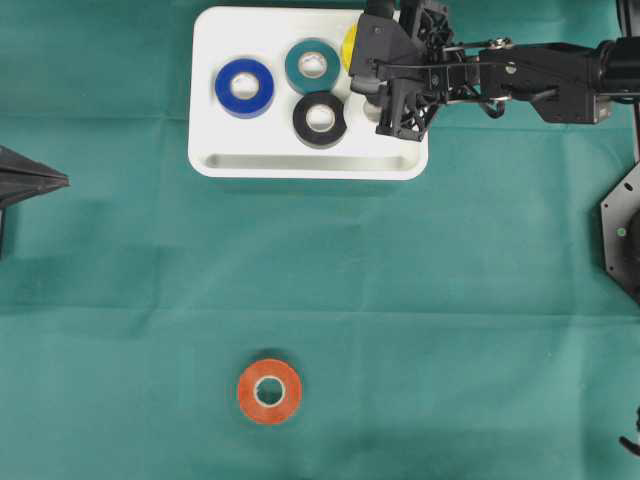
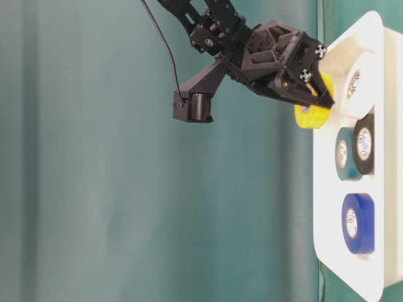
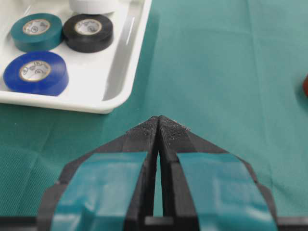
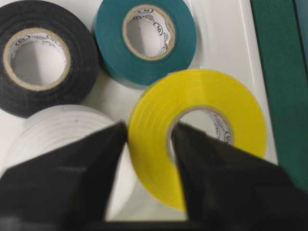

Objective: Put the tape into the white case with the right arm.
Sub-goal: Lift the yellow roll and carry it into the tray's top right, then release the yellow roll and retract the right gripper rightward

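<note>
A: Right gripper (image 4: 148,139) — where?

B: Over the far right corner of the white case (image 1: 300,165). One finger (image 4: 72,178) stands outside the yellow tape roll (image 4: 197,130), the other through its core, straddling one wall of the ring.

A: Clenched on it?

B: Cannot tell. The fingers stand a little apart with the yellow wall between them; the outer one sits right at the roll's edge, but whether it presses is not clear. In the table-level view the yellow roll (image 2: 312,113) sits at the fingertips, just at the case rim.

A: What else is in the case?

B: Blue roll (image 1: 244,87) to the left, teal roll (image 1: 312,65) near the middle, black roll (image 1: 320,119) just beside the teal one. A white roll (image 4: 62,139) lies beside the yellow one, partly under the gripper.

A: Left gripper (image 3: 158,126)?

B: Clenched on nothing, tips together, teal patches on the fingers, over bare green cloth (image 1: 450,330), well apart from the case.

A: Anything outside the case?

B: An orange-red roll (image 1: 269,391) flat on the cloth, on the near side, well apart from everything.
</note>
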Robot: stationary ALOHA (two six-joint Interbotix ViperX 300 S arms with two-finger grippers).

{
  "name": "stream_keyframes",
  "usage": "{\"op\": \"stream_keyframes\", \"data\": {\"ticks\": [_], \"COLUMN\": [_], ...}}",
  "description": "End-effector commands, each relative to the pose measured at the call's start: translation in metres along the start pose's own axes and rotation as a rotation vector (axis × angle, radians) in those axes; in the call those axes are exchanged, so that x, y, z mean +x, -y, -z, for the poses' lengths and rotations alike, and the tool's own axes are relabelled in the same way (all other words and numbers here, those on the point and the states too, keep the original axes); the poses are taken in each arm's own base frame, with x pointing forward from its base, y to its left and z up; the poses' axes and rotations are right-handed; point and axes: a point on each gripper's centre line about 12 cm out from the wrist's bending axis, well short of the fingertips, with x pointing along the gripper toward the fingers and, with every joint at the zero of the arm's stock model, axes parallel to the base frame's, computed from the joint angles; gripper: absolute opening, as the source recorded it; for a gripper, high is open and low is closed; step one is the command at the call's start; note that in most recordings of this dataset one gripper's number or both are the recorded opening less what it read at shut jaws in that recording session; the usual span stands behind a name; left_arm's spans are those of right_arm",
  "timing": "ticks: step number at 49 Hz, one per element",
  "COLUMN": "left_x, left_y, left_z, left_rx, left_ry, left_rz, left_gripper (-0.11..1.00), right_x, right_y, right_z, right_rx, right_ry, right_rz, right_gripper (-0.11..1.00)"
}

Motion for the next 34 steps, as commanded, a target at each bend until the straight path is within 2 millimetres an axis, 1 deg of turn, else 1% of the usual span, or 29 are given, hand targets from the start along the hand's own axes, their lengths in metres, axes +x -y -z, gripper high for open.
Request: {"op": "stream_keyframes", "data": {"ticks": [1,3,9,10,11,12,15,23,34], "left_x": [0.0,0.0,0.0,0.0,0.0,0.0,0.0,0.0,0.0], "left_y": [0.0,0.0,0.0,0.0,0.0,0.0,0.0,0.0,0.0], "left_z": [-0.006,-0.006,-0.005,-0.006,-0.006,-0.006,-0.006,-0.006,-0.006], "left_rx": [-0.001,-0.001,-0.001,-0.001,-0.001,-0.001,-0.001,-0.001,-0.001], "left_ry": [0.017,0.017,0.015,0.017,0.017,0.017,0.017,0.017,0.017], "left_rz": [-0.003,-0.003,-0.003,-0.003,-0.003,-0.003,-0.003,-0.003,-0.003], "left_gripper": [0.01,0.01,0.01,0.01,0.01,0.01,0.01,0.01,0.01], "right_x": [-0.009,-0.01,-0.011,-0.011,-0.012,-0.012,-0.014,-0.026,-0.05], "right_y": [0.006,0.006,0.009,0.009,0.01,0.01,0.011,0.01,0.004], "right_z": [-0.009,-0.008,-0.006,-0.005,-0.005,-0.005,-0.003,0.01,0.037], "right_rx": [0.008,0.01,0.011,0.013,0.012,0.013,0.015,0.019,0.021], "right_ry": [0.029,0.019,-0.008,-0.012,-0.015,-0.018,-0.024,-0.035,-0.027], "right_rz": [0.015,0.022,0.041,0.044,0.048,0.05,0.055,0.054,0.032], "right_gripper": [0.21,0.31,0.68,0.73,0.75,0.75,0.66,0.66,0.66]}}
